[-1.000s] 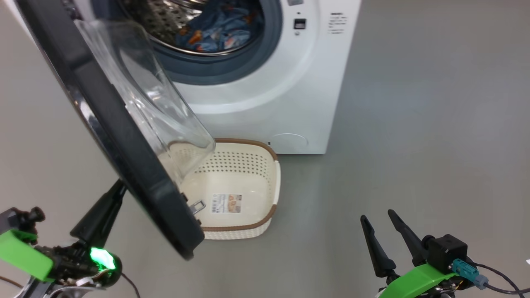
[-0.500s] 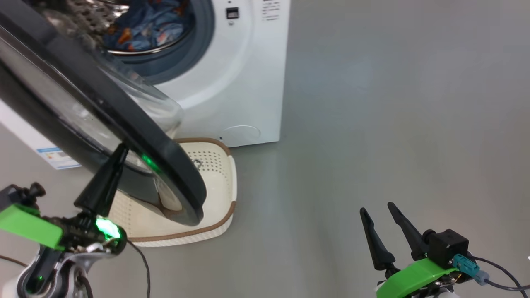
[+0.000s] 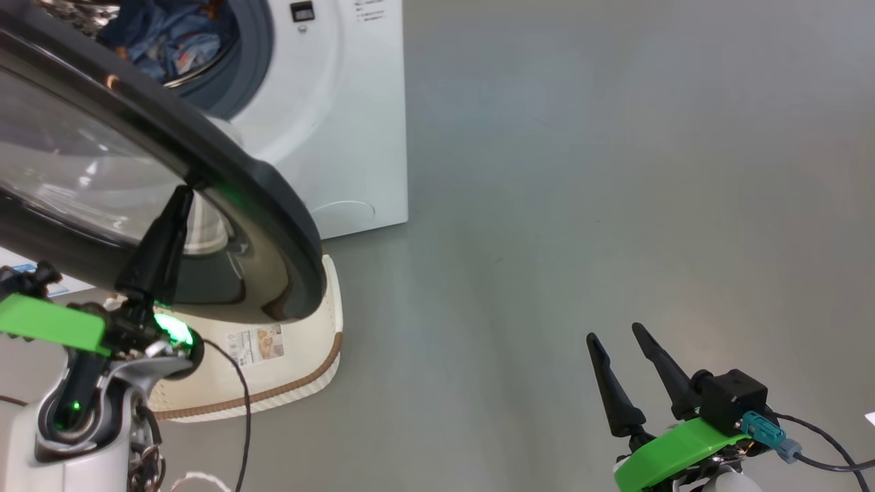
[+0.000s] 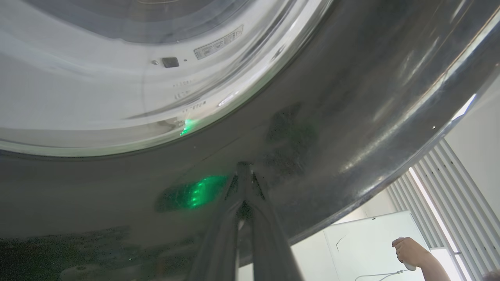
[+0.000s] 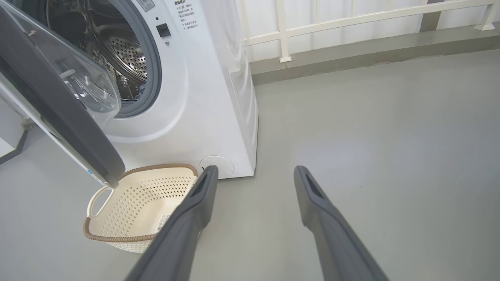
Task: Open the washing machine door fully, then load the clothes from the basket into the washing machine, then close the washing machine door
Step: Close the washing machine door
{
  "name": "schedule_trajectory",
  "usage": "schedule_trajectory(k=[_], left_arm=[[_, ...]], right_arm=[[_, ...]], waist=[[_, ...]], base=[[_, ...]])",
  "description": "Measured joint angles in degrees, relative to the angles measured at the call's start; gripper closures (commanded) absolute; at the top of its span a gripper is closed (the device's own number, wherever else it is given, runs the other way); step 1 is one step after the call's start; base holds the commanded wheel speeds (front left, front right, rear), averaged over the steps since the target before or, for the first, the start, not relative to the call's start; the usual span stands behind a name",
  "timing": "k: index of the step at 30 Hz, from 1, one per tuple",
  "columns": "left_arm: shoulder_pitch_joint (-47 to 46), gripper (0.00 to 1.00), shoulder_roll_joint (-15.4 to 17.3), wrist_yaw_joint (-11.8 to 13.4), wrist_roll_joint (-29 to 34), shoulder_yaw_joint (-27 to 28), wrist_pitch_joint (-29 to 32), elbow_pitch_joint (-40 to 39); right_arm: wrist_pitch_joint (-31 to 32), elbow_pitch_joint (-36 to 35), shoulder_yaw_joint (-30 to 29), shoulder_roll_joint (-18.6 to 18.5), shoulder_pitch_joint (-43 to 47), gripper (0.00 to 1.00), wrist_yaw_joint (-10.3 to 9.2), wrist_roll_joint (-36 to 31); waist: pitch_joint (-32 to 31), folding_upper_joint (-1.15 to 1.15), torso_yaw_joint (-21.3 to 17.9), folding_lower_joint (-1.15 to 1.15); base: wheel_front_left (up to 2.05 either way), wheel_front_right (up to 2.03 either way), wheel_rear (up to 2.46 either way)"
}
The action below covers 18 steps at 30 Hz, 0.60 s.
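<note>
The white washing machine (image 3: 342,137) stands on the grey floor, and its round washing machine door (image 3: 273,205) hangs out in front of its drum mouth, not yet latched. A second ago the door showed edge-on, with the glass bowl turned aside. Now its glossy outer face is turned up to the head camera and hides more of the drum mouth. The whole head picture has also slid sideways, so part of that is the camera moving, but the door itself does seem to have swung toward the machine. The cream basket (image 3: 321,321) sits on the floor just in front of the machine, partly under the door, with nothing but its label on its floor. The blue printed clothes (image 3: 171,41) lie inside the drum, so loading looks finished and closing is the step in hand. The left gripper (image 3: 182,195), fingers pressed together and holding nothing, sets its tip against the door's black rim. The right gripper (image 3: 614,331) hovers well off to the machine's side with its fingers spread and empty. The door probably needs more pushing before its latch catches.
</note>
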Motion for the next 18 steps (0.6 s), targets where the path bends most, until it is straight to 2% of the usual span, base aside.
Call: schedule_trajectory(k=[11,18], left_arm=[[-1.3,1.0,-0.13,0.0,0.66,-0.54,-3.66,1.27],[4.64,1.0,-0.13,0.0,0.74,-0.49,-6.79,0.24]], right_arm=[[-0.16,0.63,-0.58,0.0,-0.12,0.0,0.0,0.47],[-0.21,1.3,-0.87,0.0,-0.09,0.0,0.0,0.92]], waist=[[-0.37,0.0,0.06,0.0],[-2.72,0.0,1.87,0.0]], base=[[0.0,0.0,0.0],[0.0,0.0,0.0]])
